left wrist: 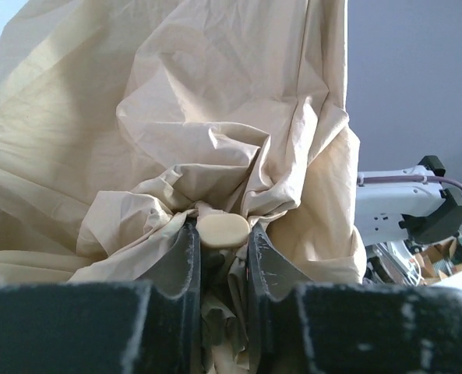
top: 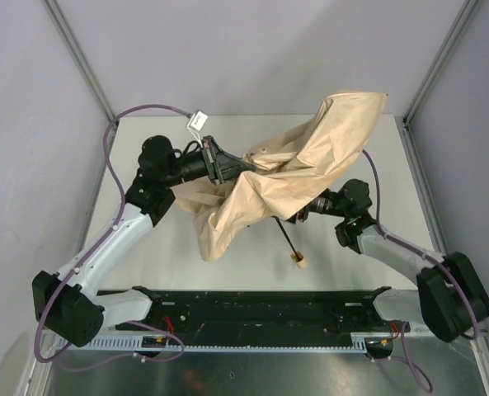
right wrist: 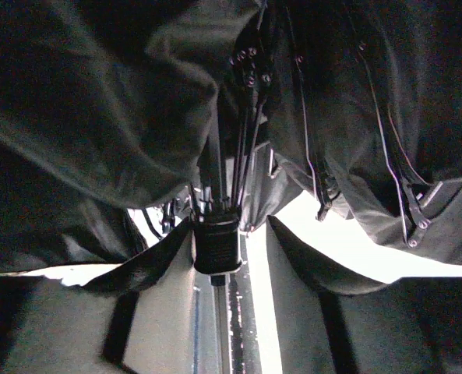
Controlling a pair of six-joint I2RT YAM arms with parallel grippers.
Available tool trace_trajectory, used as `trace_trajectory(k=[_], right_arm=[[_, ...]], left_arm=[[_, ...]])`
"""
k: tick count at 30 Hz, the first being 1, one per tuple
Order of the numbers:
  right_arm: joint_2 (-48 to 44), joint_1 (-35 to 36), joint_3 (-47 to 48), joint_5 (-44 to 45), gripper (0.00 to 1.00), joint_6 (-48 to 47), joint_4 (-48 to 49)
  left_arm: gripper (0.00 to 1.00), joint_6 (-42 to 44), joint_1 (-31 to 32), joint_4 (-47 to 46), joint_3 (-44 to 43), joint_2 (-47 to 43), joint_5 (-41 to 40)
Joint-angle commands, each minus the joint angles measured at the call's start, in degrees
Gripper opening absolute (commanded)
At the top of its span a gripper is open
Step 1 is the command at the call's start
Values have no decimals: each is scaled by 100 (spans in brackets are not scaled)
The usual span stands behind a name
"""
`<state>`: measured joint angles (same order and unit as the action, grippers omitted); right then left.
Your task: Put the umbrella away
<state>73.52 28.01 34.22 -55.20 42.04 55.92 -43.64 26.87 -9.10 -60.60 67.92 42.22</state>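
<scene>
Over the middle of the table (top: 166,264) the umbrella (top: 310,157) hangs slack, its canopy (left wrist: 215,101) crumpled but not gathered; the wooden handle (top: 298,261) sits low toward the table's front edge, and the black shaft (top: 286,238) looks fully drawn out; my left jaws are clamped on the pale tip cap (left wrist: 223,231); my right jaws stand apart around the runner (right wrist: 216,245), daylight showing on one side; I judge the collapse roughly half done, with shaft shortening, wrapping and stowing left.
</scene>
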Motion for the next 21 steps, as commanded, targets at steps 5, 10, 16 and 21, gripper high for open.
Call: trace_trajectory(k=[5,10,16,21], right_arm=[[-1393,74,276,1515,55,-1926,-4014],[-2054,46,160,2084,64,-2051,-5031],[-2817,-210,38,2483,71,-1819,-5394],[-3188,-493,48,2641,72,-2188,-6288]], left_arm=[[0,-81,-447,-531,-469,119,1224],[0,-272,-709,-538,-362,103,1061],[0,-306,-870,-541,-145,60,966],[0,-201,-1017,-540,16,-1,1005]])
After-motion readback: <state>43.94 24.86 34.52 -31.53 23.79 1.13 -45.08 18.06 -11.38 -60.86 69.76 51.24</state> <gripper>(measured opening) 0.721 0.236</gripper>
